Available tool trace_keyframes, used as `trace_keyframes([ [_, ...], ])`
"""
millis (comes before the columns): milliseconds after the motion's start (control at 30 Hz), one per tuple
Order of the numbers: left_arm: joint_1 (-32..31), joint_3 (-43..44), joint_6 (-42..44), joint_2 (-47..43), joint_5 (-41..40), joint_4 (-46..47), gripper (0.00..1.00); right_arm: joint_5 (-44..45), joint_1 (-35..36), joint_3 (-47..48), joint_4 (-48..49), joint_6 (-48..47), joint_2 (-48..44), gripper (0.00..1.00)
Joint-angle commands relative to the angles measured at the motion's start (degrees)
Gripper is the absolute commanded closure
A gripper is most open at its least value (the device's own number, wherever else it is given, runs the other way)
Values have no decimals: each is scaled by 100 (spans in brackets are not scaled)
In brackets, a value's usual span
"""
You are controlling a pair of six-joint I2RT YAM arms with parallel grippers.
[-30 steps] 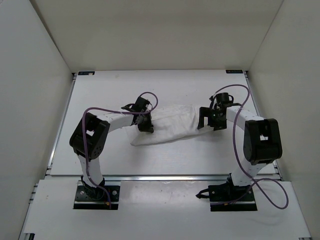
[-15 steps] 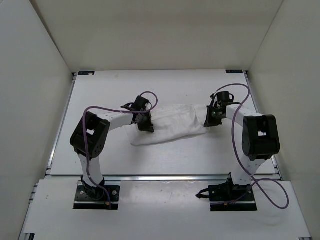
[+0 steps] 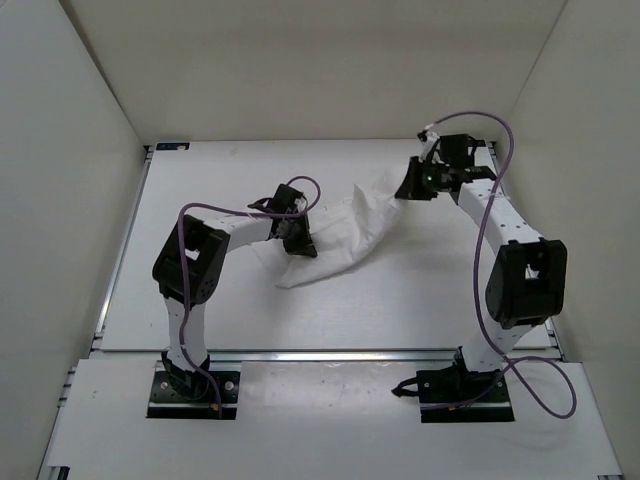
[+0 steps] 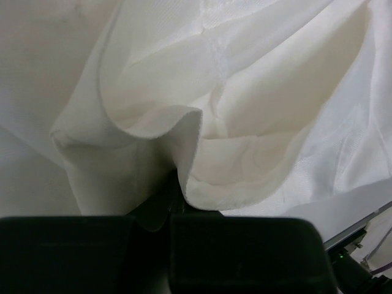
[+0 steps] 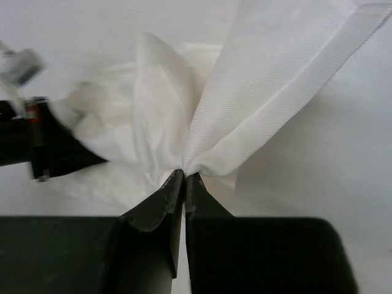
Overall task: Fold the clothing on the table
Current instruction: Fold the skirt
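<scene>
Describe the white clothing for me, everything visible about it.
The clothing is a thin, plain white woven cloth, creased and bunched, stretched slantwise from near left to far right across the table. The left pincer is shut on a rolled fold at its left side; the right pincer is shut on its gathered far right end, from which the cloth fans out. Its near corner rests on the table; the right end looks raised.

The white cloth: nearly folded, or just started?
Early on. Done: left gripper and right gripper are each shut on the clothing. In hand: the right one holds its end toward the far side. Remaining: no neat fold shows; it lies crumpled on the table.
</scene>
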Motion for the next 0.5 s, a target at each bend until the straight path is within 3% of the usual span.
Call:
trace_keyframes([
  [0,53,53,-34,522,-190,-188,100,-536,678,551,-24,-101,-343,100],
  [267,440,54,-509,952,882,427,100,-932,2208,570,11,-321,149,100],
  [467,783,89,-412,988,1251,480,100,-1204,2772,667,116,-260,430,100],
])
